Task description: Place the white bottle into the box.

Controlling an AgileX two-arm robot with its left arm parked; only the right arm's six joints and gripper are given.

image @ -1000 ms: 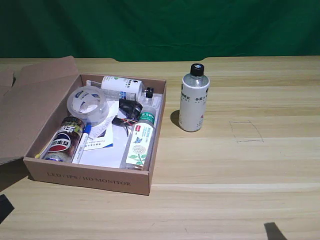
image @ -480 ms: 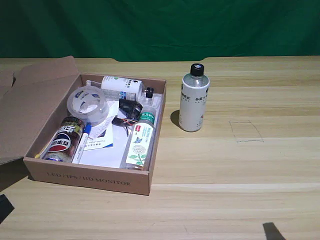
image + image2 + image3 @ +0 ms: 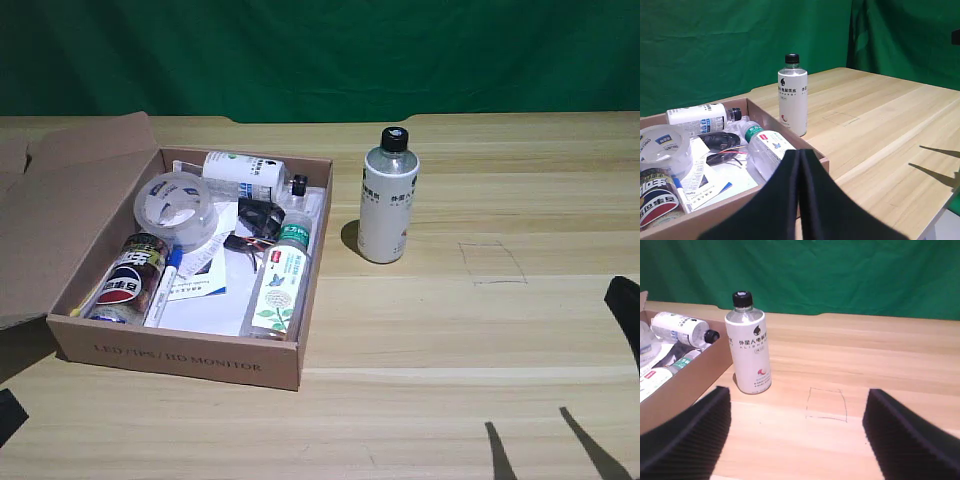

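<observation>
The white bottle [image 3: 388, 197] stands upright on the wooden table, just to the exterior view's right of the box [image 3: 180, 355], a small gap apart. It has a black cap and a white label with black text. In the right wrist view my right gripper [image 3: 797, 392] is open, its two black fingers [image 3: 685, 435] spread wide and low over the table. The white bottle [image 3: 747, 350] stands ahead of them, nearer the finger on the box's side, untouched, with the box [image 3: 690, 385] wall beside it. A black part of my right arm [image 3: 625, 310] shows at the exterior view's right edge.
The box holds a tape roll [image 3: 176, 208], a cola can [image 3: 128, 280], a green-capped clear bottle [image 3: 280, 280], a shorter white bottle [image 3: 245, 172] lying down, a pen and papers. Its flap [image 3: 70, 200] lies open on the exterior view's left. A pencilled square [image 3: 492, 262] marks the table.
My right arm has come into the exterior view at its right edge, and its finger shadows have grown on the table's front. The white bottle and box have not moved.
</observation>
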